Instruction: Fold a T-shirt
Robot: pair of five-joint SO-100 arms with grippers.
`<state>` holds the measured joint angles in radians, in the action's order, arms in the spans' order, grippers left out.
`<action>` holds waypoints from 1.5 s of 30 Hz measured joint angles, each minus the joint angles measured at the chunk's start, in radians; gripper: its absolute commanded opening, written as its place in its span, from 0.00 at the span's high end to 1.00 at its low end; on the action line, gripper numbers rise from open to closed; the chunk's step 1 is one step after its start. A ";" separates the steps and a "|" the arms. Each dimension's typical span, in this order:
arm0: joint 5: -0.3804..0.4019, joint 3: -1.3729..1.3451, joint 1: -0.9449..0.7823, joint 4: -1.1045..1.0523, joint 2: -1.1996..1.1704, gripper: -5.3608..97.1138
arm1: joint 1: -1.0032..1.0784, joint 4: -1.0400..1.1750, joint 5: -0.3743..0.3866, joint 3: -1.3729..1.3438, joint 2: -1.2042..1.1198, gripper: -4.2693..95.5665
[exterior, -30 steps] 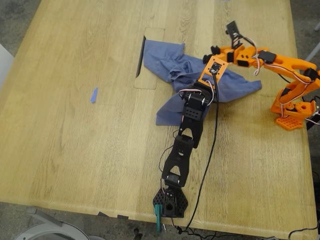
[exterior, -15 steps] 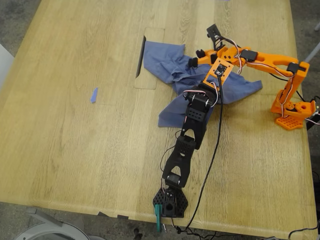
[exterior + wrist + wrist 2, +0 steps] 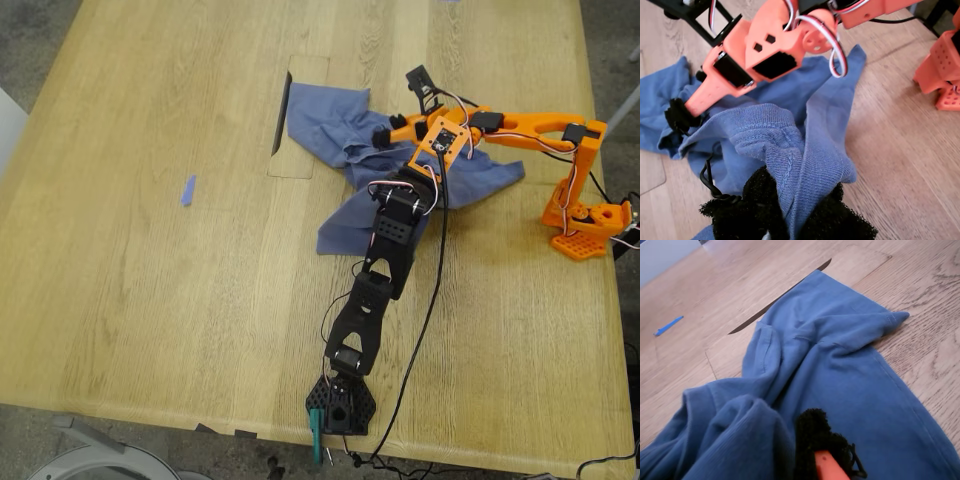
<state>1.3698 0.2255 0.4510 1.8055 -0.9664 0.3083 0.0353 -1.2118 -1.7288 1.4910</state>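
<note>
The slate-blue T-shirt (image 3: 330, 120) lies crumpled on the wooden table; its chest print is hidden. My first gripper (image 3: 790, 220), on the black arm, is shut on a bunched fold of the shirt (image 3: 790, 150) between its black padded fingertips. In the exterior view it sits mid-shirt (image 3: 432, 152). My second gripper (image 3: 388, 128), on the orange arm, reaches over the shirt toward the exterior view's left. One padded finger (image 3: 822, 445) rests on the cloth (image 3: 840, 340). Its other finger is hidden, so I cannot tell whether it is open or shut.
A dark slot (image 3: 282, 115) in the tabletop runs beside the shirt's edge, and shows in the second wrist view (image 3: 775, 302). A tiny blue scrap (image 3: 188, 190) lies toward the exterior view's left. The orange arm's base (image 3: 585, 225) and black arm's base (image 3: 340, 405) stand on the table.
The orange arm has stretched toward the exterior view's left, moving my second gripper over the crumpled middle of the shirt. The black arm has barely moved, still holding cloth.
</note>
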 measured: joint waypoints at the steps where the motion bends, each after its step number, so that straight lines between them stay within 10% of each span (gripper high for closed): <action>1: 0.000 0.000 0.002 0.000 0.000 0.95 | 0.002 -0.014 0.003 0.000 -0.011 0.60; 4: 0.000 0.000 0.008 0.000 0.000 0.95 | 0.002 -0.055 0.017 0.000 -0.049 0.65; 8: 0.000 -0.002 0.009 0.000 0.000 0.95 | 0.015 -0.107 0.026 0.000 -0.103 0.95; 45: -0.025 0.021 -0.149 0.014 -0.201 0.95 | -0.051 0.183 0.000 0.301 0.259 0.96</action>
<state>1.3453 0.2470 0.3022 1.8193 -1.1674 0.2577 0.2178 -1.2118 -1.4281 1.7503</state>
